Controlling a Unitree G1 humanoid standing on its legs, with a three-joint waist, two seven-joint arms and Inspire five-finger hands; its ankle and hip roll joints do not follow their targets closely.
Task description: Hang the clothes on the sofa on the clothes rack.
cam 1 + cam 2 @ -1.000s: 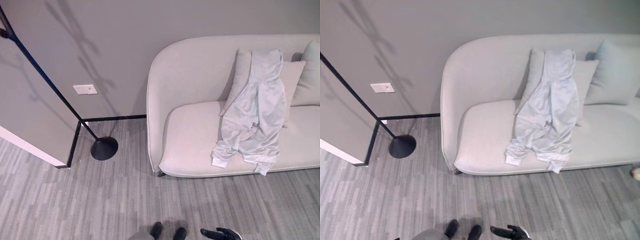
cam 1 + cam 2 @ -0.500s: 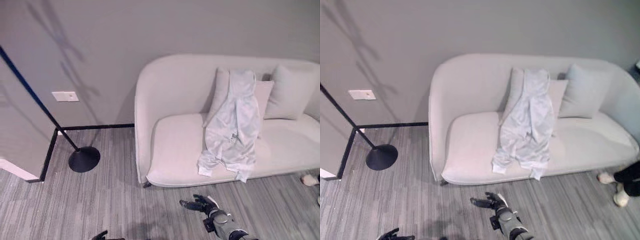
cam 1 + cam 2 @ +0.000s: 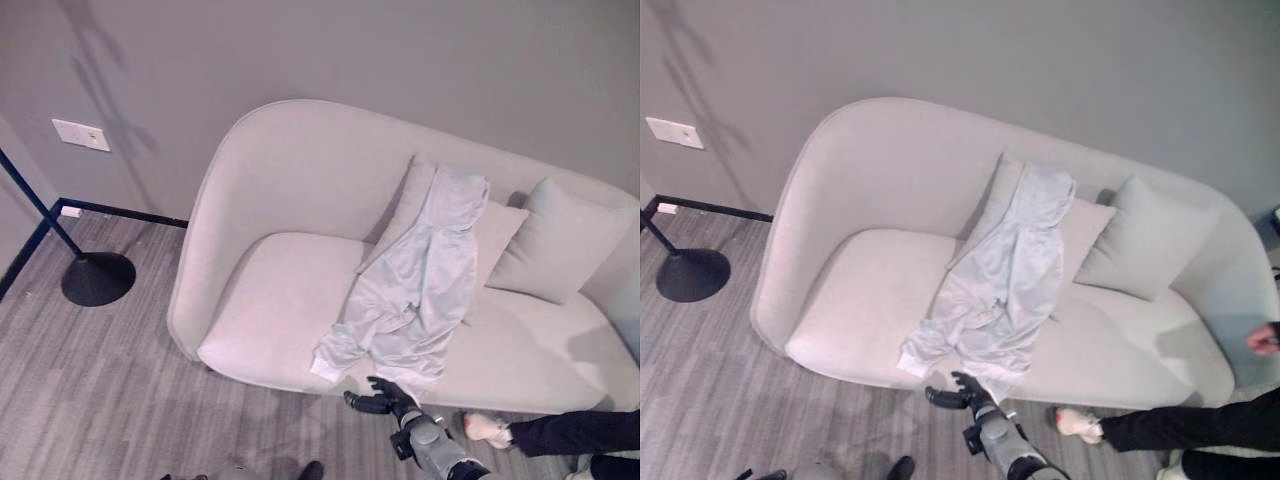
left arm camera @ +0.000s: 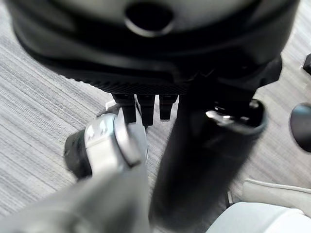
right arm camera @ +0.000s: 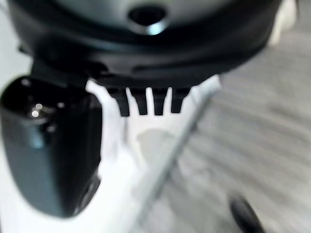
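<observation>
A pale grey hooded garment (image 3: 415, 290) is seen draped on the sofa (image 3: 270, 200), its hood resting high against a back cushion (image 3: 490, 235) and its sleeves and hem spread down over the seat toward the front edge at 6 o'clock. It lies roughly at the sofa's middle, untouched by either hand.

The right hand (image 3: 385, 398) is seen above the grey carpet (image 3: 110, 370), just in front of the sofa's front edge and just below the garment's lower hem, at about 6 o'clock from it. Its fingers are extended and relaxed, with nothing held; no contact with the cloth is observed.

The left hand (image 4: 146, 58) is recorded in its own wrist view, over the carpet. Short finger ends are visible, but whether they are curled or straight cannot be told.

The round black base (image 3: 97, 278) of a stand is noted on the carpet at 9 o'clock from the sofa, well apart from the garment. A person's dark-sleeved leg and pale shoe (image 3: 485, 428) are noted near the right hand, at 3 o'clock from it.
</observation>
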